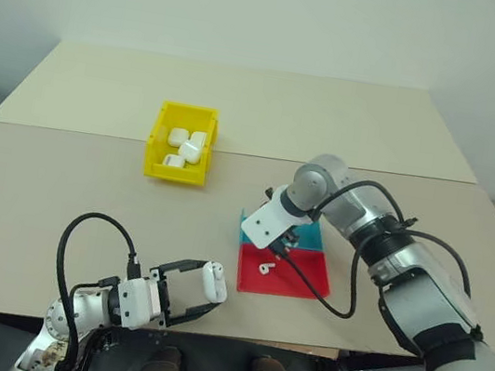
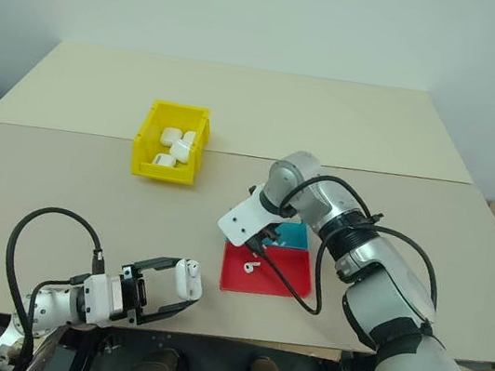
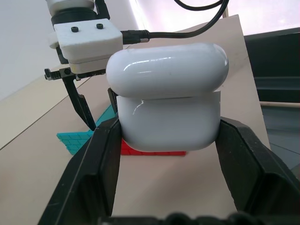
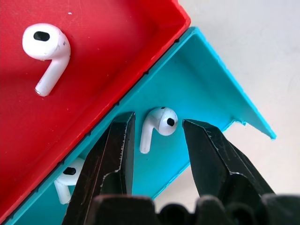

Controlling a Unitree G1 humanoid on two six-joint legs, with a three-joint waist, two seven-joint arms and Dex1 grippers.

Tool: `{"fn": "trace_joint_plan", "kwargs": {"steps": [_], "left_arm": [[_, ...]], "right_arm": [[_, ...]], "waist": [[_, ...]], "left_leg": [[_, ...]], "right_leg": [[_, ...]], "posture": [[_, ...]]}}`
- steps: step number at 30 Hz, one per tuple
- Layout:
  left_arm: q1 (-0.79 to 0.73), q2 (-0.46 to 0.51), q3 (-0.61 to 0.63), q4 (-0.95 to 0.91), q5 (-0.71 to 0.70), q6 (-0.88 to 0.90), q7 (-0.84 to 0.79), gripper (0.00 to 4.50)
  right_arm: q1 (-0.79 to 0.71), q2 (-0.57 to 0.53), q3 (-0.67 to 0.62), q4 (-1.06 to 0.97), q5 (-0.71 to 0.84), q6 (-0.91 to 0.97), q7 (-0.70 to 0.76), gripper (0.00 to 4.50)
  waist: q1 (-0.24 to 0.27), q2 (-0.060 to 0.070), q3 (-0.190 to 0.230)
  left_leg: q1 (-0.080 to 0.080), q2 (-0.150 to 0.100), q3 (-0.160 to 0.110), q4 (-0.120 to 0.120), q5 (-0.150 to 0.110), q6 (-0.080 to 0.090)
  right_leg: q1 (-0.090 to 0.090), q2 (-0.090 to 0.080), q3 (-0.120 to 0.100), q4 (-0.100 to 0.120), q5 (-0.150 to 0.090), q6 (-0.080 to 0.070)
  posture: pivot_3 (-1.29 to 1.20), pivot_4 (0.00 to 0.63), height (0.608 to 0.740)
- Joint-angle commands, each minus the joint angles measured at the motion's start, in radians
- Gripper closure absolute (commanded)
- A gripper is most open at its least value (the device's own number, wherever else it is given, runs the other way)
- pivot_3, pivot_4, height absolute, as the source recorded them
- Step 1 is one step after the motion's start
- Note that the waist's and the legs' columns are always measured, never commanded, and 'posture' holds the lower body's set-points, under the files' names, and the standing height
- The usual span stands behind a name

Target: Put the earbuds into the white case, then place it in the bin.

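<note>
My left gripper [image 1: 202,296] is shut on the white case [image 1: 214,281] just above the table's front edge; the left wrist view shows the case [image 3: 166,103] upright between the black fingers [image 3: 93,173]. My right gripper [image 1: 287,242] points down over the blue tray [image 1: 317,240]. It is open, with one earbud [image 4: 159,123] lying between its fingertips, touching neither. Another earbud [image 4: 70,180] lies in the same tray, half hidden behind a finger [image 4: 110,159]. A third earbud [image 1: 265,267] lies in the red tray [image 1: 299,278]. The yellow bin [image 1: 155,138] stands further back, to the left.
White cases [image 1: 185,145] lie inside the yellow bin. The red and blue trays stand side by side, touching, right of centre. My right arm's black cable [image 1: 332,307] loops over the red tray. A seam [image 1: 68,130] runs across the table behind the trays.
</note>
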Motion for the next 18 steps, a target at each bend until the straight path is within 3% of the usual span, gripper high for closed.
{"fn": "trace_joint_plan", "kwargs": {"steps": [1,4,18], "left_arm": [[-0.003,0.006,0.001,-0.006,0.002,-0.029,0.007,1.76],[-0.003,0.009,0.001,-0.007,0.000,-0.029,0.006,1.76],[0.000,0.014,-0.003,-0.012,-0.002,-0.024,0.007,1.76]], "right_arm": [[-0.001,0.002,-0.013,-0.014,-0.007,-0.019,-0.001,2.43],[0.002,0.004,-0.012,-0.016,-0.007,-0.004,0.005,2.96],[0.009,-0.013,-0.012,-0.025,-0.025,-0.029,0.000,2.96]], "waist": [[0.000,0.000,0.000],[0.000,0.000,0.000],[0.000,0.000,0.000]], "left_leg": [[0.000,0.000,0.000,0.000,0.000,0.000],[0.000,0.000,0.000,0.000,0.000,0.000],[0.000,0.000,0.000,0.000,0.000,0.000]], "right_leg": [[0.000,0.000,0.000,0.000,0.000,0.000],[0.000,0.000,0.000,0.000,0.000,0.000],[0.000,0.000,0.000,0.000,0.000,0.000]], "posture": [[0.00,0.150,0.740],[0.00,0.150,0.740],[0.00,0.150,0.740]]}}
